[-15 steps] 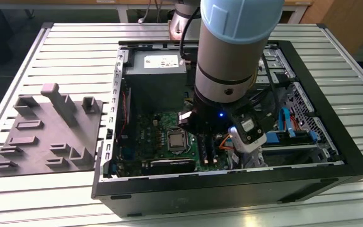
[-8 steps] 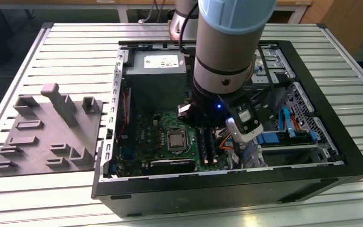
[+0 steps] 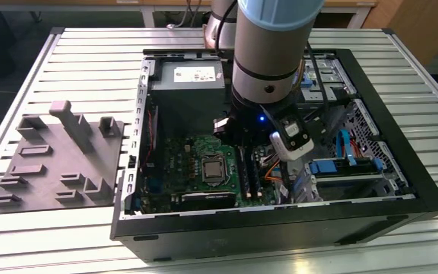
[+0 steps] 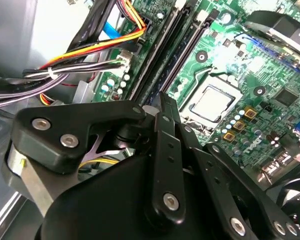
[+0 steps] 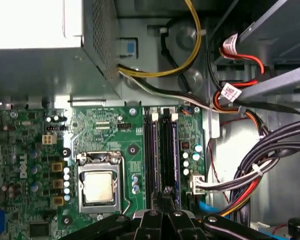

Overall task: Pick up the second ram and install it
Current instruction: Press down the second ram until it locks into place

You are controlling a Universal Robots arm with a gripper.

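Slatted table (image 3: pixel 74 45), open computer case (image 3: pixel 401 171) walls close around hand (image 4: pixel 162 107), clenched over the memory slots (image 5: pixel 161 150).

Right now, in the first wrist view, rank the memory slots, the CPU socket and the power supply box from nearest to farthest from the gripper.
1. Memory slots: directly ahead of the gripper.
2. CPU socket: off to one side on the motherboard.
3. Power supply box: beyond the board's far edge.
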